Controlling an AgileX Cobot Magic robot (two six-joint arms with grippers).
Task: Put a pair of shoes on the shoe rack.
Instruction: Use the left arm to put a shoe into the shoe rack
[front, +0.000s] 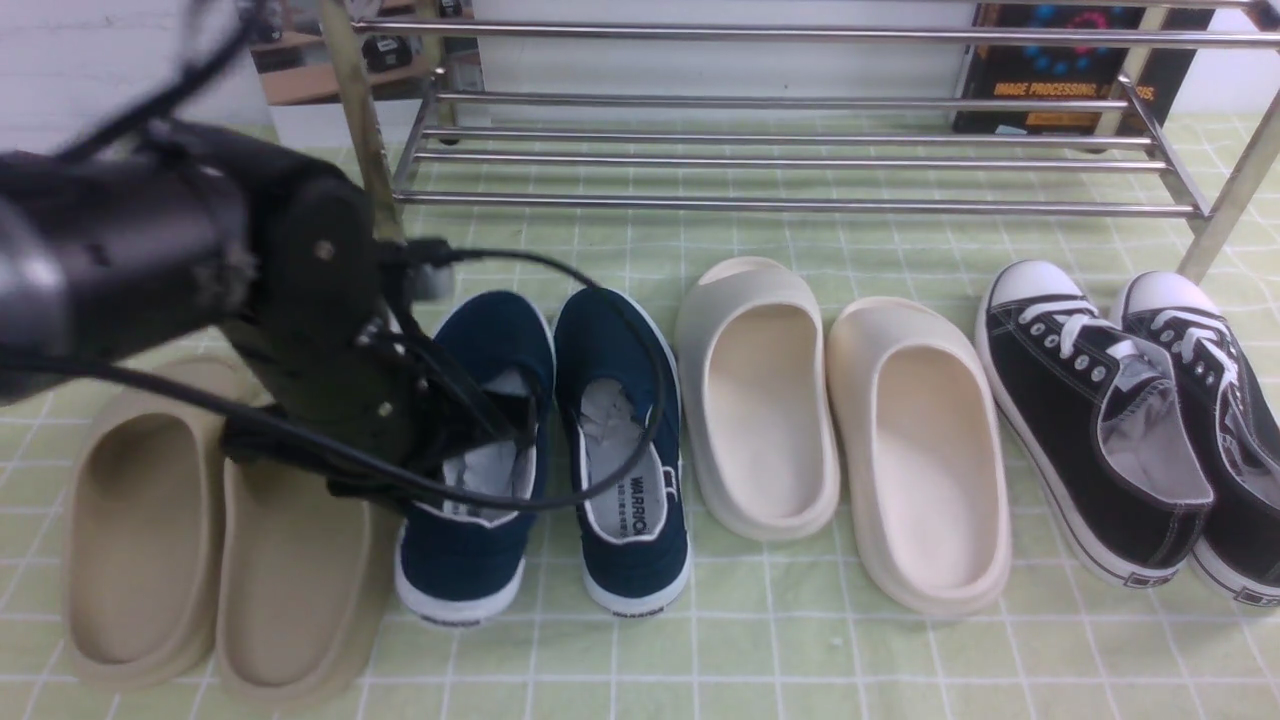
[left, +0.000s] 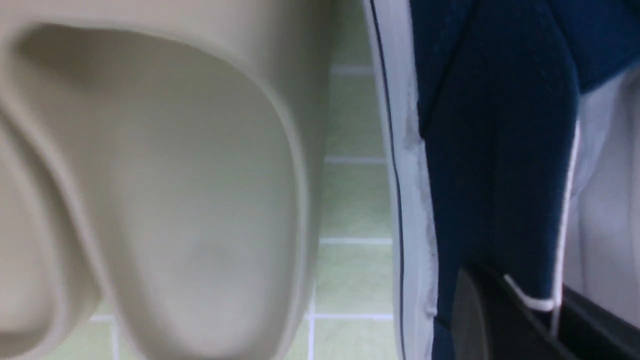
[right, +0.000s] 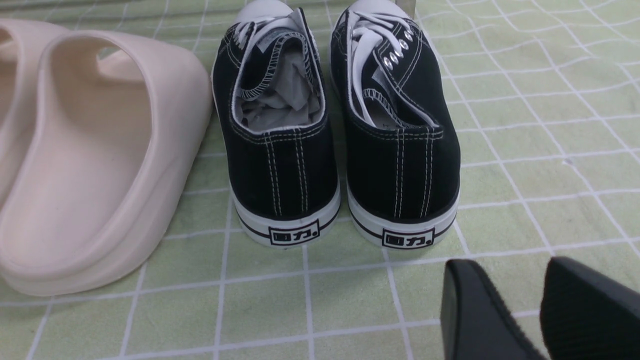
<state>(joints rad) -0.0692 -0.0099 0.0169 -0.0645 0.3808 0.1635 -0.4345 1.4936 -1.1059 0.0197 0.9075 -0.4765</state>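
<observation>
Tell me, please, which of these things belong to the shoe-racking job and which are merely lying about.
Job: navy slip-on pair; shoe rack; left gripper, clamped on one navy shoe's collar.
Lying about: beige slides; cream slides; black lace-up sneakers; book behind the rack.

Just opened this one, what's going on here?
The left arm's fingers straddle the side wall of one navy shoe, seemingly pinching it; it sits on the floor beside its mate. No shoe is on the rack yet. The right arm's fingers hang open behind the black sneakers, holding nothing.
</observation>
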